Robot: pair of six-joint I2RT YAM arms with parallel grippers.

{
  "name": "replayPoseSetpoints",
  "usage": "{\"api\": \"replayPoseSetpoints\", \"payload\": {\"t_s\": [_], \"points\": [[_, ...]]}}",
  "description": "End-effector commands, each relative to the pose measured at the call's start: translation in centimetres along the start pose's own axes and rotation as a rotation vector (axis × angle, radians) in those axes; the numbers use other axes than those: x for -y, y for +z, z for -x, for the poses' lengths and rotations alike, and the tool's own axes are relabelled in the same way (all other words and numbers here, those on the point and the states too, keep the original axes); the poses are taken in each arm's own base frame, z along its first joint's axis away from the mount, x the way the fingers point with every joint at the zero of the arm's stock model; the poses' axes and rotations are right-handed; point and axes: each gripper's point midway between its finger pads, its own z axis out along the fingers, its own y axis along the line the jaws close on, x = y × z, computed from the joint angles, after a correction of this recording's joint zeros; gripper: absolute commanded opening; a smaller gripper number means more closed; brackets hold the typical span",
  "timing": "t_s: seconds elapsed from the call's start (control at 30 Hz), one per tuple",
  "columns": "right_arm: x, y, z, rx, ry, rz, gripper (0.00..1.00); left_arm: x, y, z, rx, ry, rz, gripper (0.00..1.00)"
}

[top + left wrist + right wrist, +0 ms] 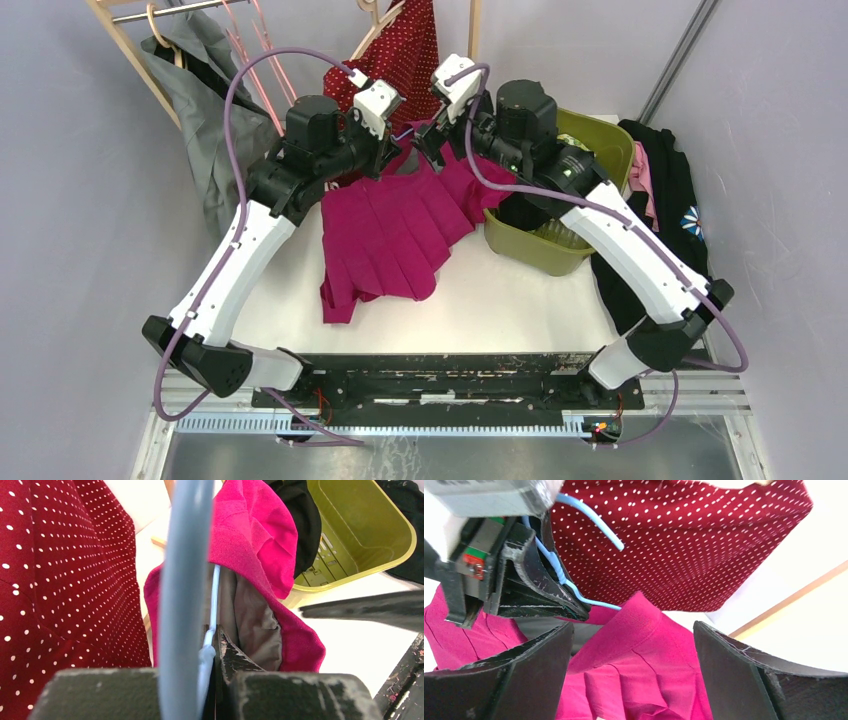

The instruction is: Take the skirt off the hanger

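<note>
The magenta pleated skirt (390,235) hangs from a light blue hanger (182,580) and drapes onto the table. My left gripper (398,150) is shut on the hanger's thin blue wire (214,600), next to the skirt's waistband (260,545). In the right wrist view the left gripper's fingers (549,595) pinch the blue hanger (589,522). My right gripper (633,627) is open, one jaw on each side of the skirt's waistband (644,630), without closing on it. In the top view it (425,145) faces the left gripper closely.
A red polka-dot garment (405,50) hangs on a wooden hanger just behind the grippers. A grey garment (205,110) and pink hangers (265,50) hang at the back left. An olive basket (590,140) stands on the right, with black clothes (665,190) beyond it.
</note>
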Motion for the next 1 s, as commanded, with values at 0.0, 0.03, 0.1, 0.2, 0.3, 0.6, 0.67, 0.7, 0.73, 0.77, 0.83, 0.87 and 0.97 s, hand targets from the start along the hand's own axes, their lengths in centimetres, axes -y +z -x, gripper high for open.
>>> {"api": "replayPoseSetpoints", "payload": {"t_s": [0.0,0.03,0.1,0.2,0.3,0.6,0.67,0.7,0.73,0.77,0.83,0.87,0.97], "points": [[-1.1,2.1,-0.8,0.013,0.063,0.040,0.96,0.4,-2.0,6.2,0.201,0.016,-0.003,0.03],[-1.2,2.4,-1.1,0.007,0.074,0.042,0.99,0.4,-2.1,6.2,0.202,0.016,-0.005,0.03],[-1.4,3.0,-1.8,-0.008,0.088,0.042,1.00,0.6,-2.3,6.2,0.205,0.017,-0.008,0.03],[-1.6,3.6,-2.9,-0.032,0.100,0.048,1.00,0.8,-2.5,6.2,0.209,0.015,-0.016,0.03],[-1.3,4.0,-4.5,-0.077,0.087,0.023,0.90,0.8,-2.7,6.1,0.209,0.017,-0.017,0.03],[4.6,3.2,-7.2,-0.214,-0.016,-0.229,0.00,0.4,-3.9,4.9,0.170,0.029,0.030,0.03],[6.4,3.0,-7.2,-0.215,-0.009,-0.274,0.01,0.4,-4.1,4.5,0.158,0.028,0.033,0.03],[7.4,2.9,-7.4,-0.221,-0.006,-0.293,0.00,0.5,-4.3,4.4,0.156,0.027,0.032,0.03],[8.4,2.7,-7.7,-0.227,-0.010,-0.313,0.01,0.6,-4.5,4.3,0.153,0.028,0.031,0.03],[9.6,2.4,-8.0,-0.235,-0.018,-0.340,0.01,0.7,-4.7,4.1,0.144,0.027,0.030,0.03],[12.4,1.7,-8.6,-0.250,-0.023,-0.410,0.01,0.7,-5.5,3.8,0.132,0.027,0.041,0.03],[13.8,1.2,-8.7,-0.251,-0.015,-0.441,0.01,0.6,-5.8,3.4,0.121,0.026,0.050,0.03],[17.1,0.1,-8.9,-0.235,0.032,-0.495,0.01,0.5,-6.4,1.7,0.086,0.016,0.078,0.03]]}}
